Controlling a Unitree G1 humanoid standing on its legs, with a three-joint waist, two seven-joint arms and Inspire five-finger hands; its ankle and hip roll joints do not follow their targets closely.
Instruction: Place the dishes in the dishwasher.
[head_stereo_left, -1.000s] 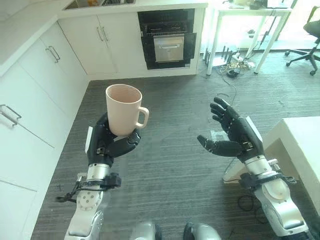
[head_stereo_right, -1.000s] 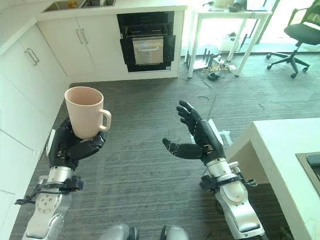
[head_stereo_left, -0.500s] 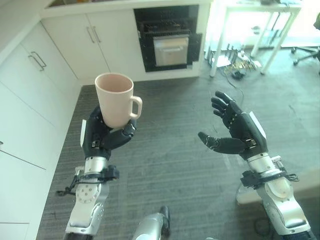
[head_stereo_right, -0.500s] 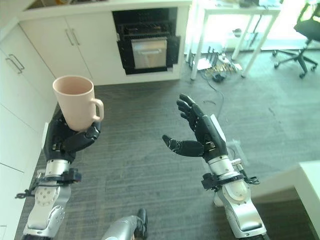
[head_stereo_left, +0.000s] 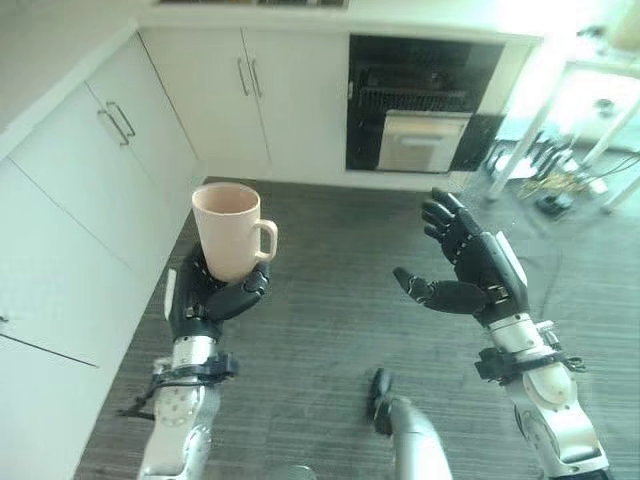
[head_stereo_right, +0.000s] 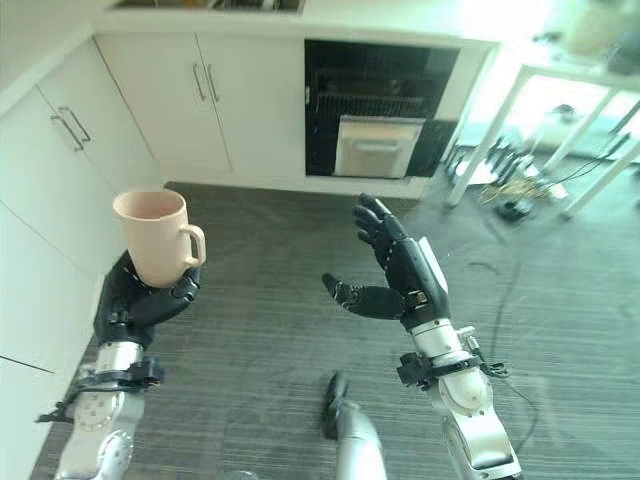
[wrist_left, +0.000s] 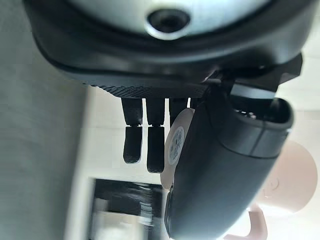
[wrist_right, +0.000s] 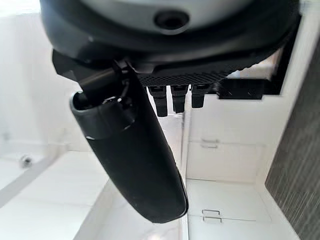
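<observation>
Fingers (head_stereo_left: 250, 287) of your left hand (head_stereo_left: 205, 300) curl round the base of the pink mug (head_stereo_left: 229, 230) and hold it upright, handle toward the right hand (rim up, nothing visible inside); the mug is raised above the dark floor (head_stereo_left: 330, 300), beside the white cabinets (head_stereo_left: 90, 210); your right hand (head_stereo_left: 470, 275) is spread open, palm inward, holding nothing; the open dishwasher (head_stereo_left: 425, 110) stands ahead, well apart from the mug.
</observation>
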